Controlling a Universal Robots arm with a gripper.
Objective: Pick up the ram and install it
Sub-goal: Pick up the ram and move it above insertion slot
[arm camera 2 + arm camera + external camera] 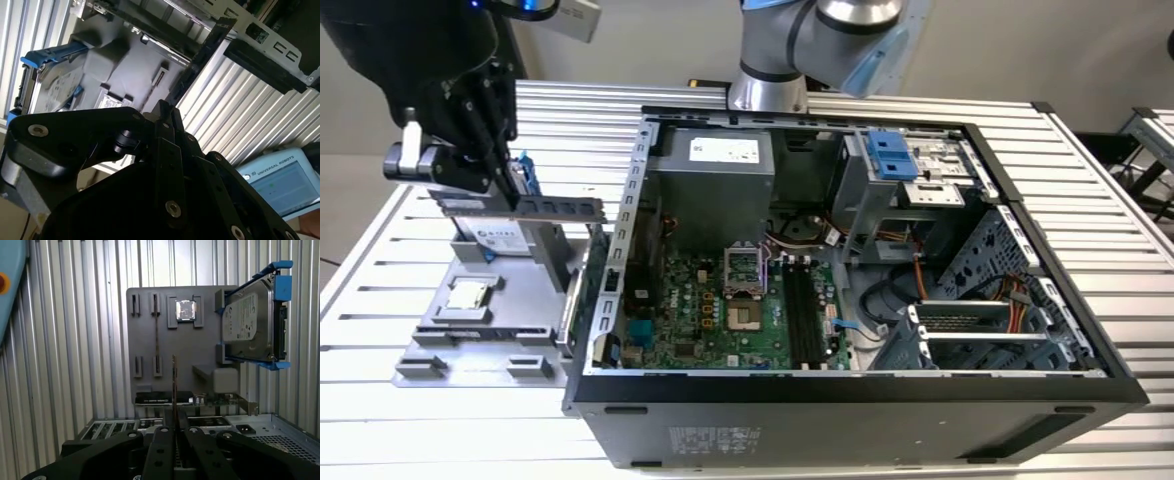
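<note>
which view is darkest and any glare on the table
Second wrist view is darkest: the black gripper sits in shadow against the bright ribbed metal table. First wrist view is evenly lit around the long dark navy ram stick. Exterior view: table pale, no harsh glare.

- Exterior view: bright, even light from above. The ribbed silver metal table (360, 250) gleams pale, while the open black computer case (854, 395) holds deep shadow in its lower bays.
- Second wrist view: the black metal gripper (164, 111) is a near-silhouette against glaring table ribs.
- First wrist view: shadows are soft, and the long flat dark ram (174, 385) shows a thin lit edge.
</note>
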